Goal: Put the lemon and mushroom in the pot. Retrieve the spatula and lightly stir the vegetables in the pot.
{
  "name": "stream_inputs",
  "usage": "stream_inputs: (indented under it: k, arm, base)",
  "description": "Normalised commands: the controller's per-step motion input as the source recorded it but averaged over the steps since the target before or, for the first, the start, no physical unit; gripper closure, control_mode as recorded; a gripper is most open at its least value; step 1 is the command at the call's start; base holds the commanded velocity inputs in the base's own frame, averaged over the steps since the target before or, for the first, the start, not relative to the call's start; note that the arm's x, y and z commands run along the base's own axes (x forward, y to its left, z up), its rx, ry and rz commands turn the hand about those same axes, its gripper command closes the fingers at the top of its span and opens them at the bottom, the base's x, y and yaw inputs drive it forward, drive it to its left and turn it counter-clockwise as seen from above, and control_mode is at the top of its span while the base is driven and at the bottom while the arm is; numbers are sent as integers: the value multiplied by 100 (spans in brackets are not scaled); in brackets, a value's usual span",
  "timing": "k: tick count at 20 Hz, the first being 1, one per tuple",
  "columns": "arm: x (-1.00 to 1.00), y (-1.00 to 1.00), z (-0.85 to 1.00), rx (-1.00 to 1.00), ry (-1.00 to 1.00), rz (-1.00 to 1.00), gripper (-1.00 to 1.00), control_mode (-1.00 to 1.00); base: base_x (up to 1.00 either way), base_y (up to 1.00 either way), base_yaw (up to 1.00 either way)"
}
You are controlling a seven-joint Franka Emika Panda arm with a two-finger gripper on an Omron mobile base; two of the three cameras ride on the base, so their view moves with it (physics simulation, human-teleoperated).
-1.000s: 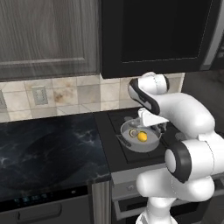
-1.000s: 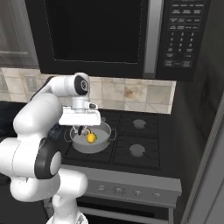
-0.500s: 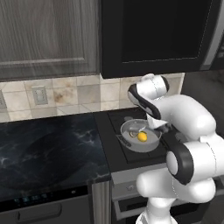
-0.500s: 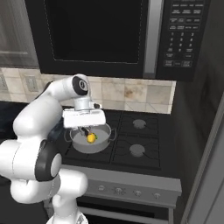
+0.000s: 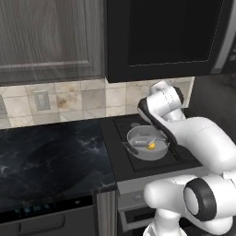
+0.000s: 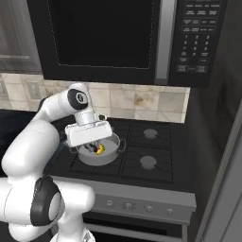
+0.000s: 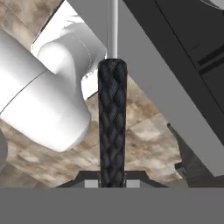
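Note:
On the front left burner stands the grey pot. The yellow lemon lies inside it. My gripper is above the pot and is shut on the spatula. In the hand view the spatula's dark woven handle stands between the fingertips, with its thin pale shaft running away from them. A pale flat piece in the pot left of the lemon looks like the spatula's head. The mushroom is hidden.
The black stove has free burners to the pot's right. A microwave hangs low above it. Dark marble counter stretches to the left, with a tiled wall behind and a dark tall panel at the far right.
The hand has sunk a little lower above the pot with the spatula. The lemon has stayed in place.

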Motion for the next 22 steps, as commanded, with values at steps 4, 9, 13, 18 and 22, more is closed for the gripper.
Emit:
stream_inputs:
  k: [4,9,13,18,22]
  arm:
    - [6,-14,0,0,0,32,100,-100]
    - [17,-46,2,0,0,27,100,-100]
    - [30,-59,0,3,0,5,100,-100]
    - [44,-46,0,11,0,0,100,-100]
    - [65,-7,0,9,0,-7,100,-100]
  base:
    - [0,0,0]
    - [0,0,0]
    - [0,0,0]
    - [0,0,0]
    - [0,0,0]
